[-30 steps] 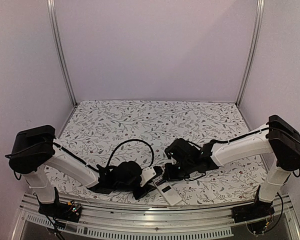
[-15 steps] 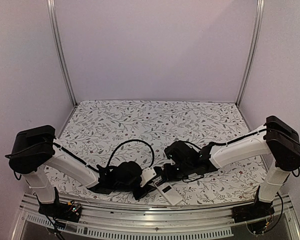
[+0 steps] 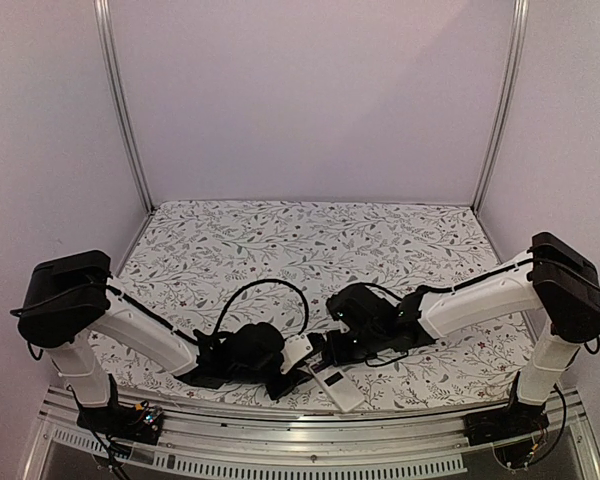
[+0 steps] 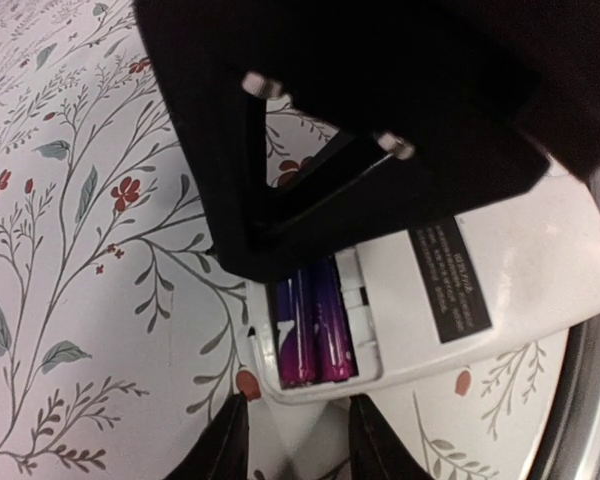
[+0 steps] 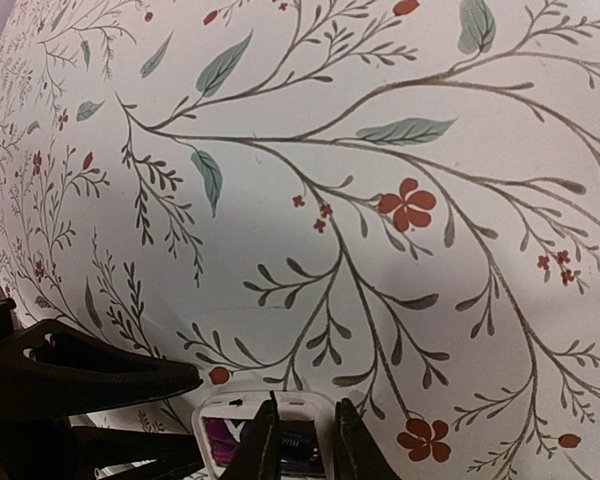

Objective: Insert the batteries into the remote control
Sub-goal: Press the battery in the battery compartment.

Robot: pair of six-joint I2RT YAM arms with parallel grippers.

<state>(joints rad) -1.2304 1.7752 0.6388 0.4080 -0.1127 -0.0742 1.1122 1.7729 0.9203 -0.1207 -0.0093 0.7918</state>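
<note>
Batteries lie in the remote control; left fingers stand apart at its edge, right fingers narrowly apart, perhaps touching them.

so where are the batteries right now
In the left wrist view, the two purple cylindrical batteries lie side by side in the open slot of the flat white remote, right by the left hand.
</note>
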